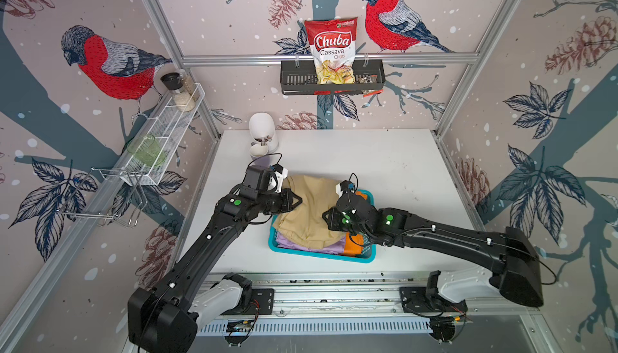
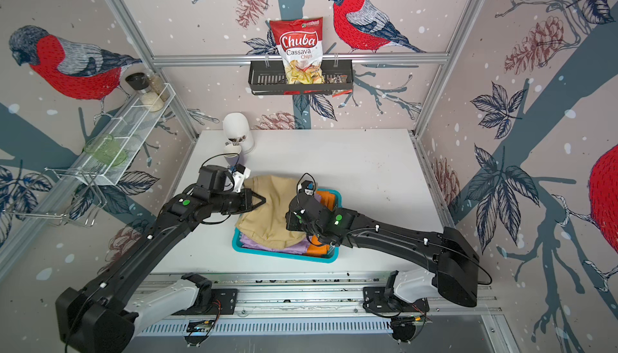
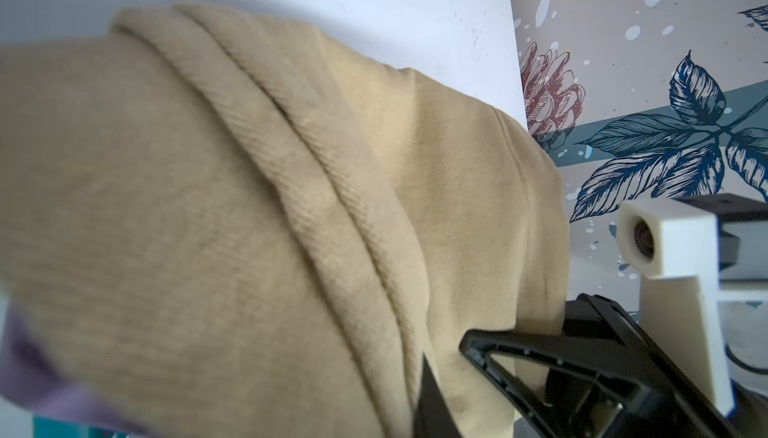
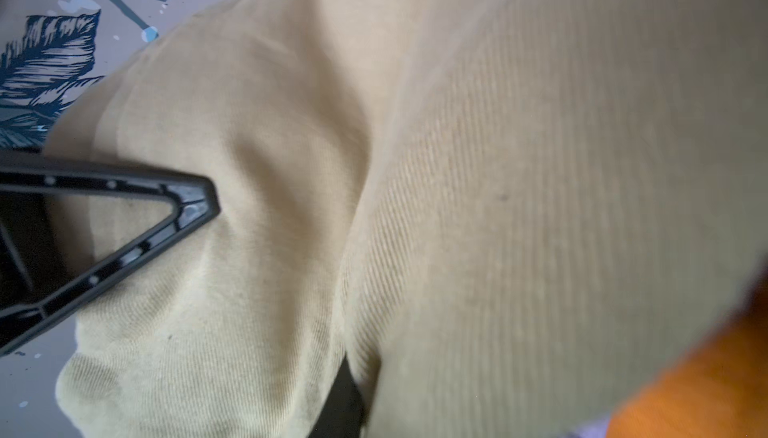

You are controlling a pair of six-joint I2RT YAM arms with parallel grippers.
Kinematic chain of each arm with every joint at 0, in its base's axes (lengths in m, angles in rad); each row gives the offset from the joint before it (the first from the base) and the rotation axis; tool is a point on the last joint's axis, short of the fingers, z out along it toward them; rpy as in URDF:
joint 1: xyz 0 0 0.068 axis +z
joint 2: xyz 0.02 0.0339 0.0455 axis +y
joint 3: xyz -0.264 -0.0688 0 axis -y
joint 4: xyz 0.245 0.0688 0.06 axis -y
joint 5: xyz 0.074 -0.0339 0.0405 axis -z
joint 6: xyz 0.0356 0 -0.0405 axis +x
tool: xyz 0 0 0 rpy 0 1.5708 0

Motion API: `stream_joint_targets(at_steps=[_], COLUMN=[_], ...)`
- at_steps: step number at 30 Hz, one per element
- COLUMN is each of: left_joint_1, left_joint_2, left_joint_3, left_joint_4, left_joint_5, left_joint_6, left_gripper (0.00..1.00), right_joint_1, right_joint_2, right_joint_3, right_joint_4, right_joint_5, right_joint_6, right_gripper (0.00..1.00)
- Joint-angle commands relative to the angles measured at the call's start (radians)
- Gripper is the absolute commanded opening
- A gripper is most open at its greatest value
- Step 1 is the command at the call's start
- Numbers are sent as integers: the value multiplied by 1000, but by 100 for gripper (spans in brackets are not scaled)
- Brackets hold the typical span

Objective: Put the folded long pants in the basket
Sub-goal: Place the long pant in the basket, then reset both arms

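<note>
Gripper check, both top views: seeing left gripper (image 1: 296,200) pinched on left side of khaki pants (image 1: 307,207), right gripper (image 1: 329,217) pinched on right side. Khaki domed over basket (image 1: 317,255), hiding far-left rim; lilac pants (image 1: 301,244) and orange pants (image 1: 354,246) already inside underneath. Judging step as last placement: need to lower, tuck far edge inside rim, then let go both sides. Left wrist: khaki folds close up, lilac sliver, scrap of turquoise; no orange. Right wrist: khaki again plus orange corner; dark finger (image 4: 340,394) buried in fold, backing up the grip barely visible from above.
</note>
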Motion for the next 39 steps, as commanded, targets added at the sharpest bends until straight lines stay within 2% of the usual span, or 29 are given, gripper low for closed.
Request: stream_joint_targets(at_steps=[1,5,10,12,14,15,16,17,19,20,26,30,36,39], left_joint_1=[4,4,5,8,10,11,13,14,17,19,61,104,192,260], left_joint_2=[-26,17,117,132,125,117,109,103,84,75,21,18,-18,-46], left_joint_3=[-68,-111,-93,-78,-65,-53,-36,-17,33,53,154,146,-54,-182], left_joint_4=[139,173,135,108,100,95,86,77,58,56,109,182,446,625], left_joint_5=[-36,-52,-165,-190,-201,-208,-209,-210,-225,-236,-317,-404,-535,-584], left_joint_6=[-34,-19,32,43,48,48,48,47,44,44,102,169,340,423], left_gripper=[0,0,0,0,1,15,36,54,88,95,96,95,95,95], right_joint_1=[-2,-37,-107,-115,-113,-115,-116,-119,-142,-161,-401,-589,-774,-861], right_joint_2=[-35,-71,-78,-79,-121,-132,-143,-151,-174,-185,-261,-298,-307,-286], right_joint_3=[-75,-142,-226,-238,-238,-231,-217,-200,-154,-137,-77,-93,-251,-364], right_joint_4=[79,79,117,123,134,132,114,90,34,16,-17,34,302,492], right_joint_5=[-4,37,-50,-53,-43,-37,-24,-5,31,38,49,97,217,219], right_joint_6=[110,148,188,184,162,147,127,109,60,33,-175,-354,-653,-760], right_gripper=[0,0,6,15,38,51,64,72,80,81,86,88,90,91])
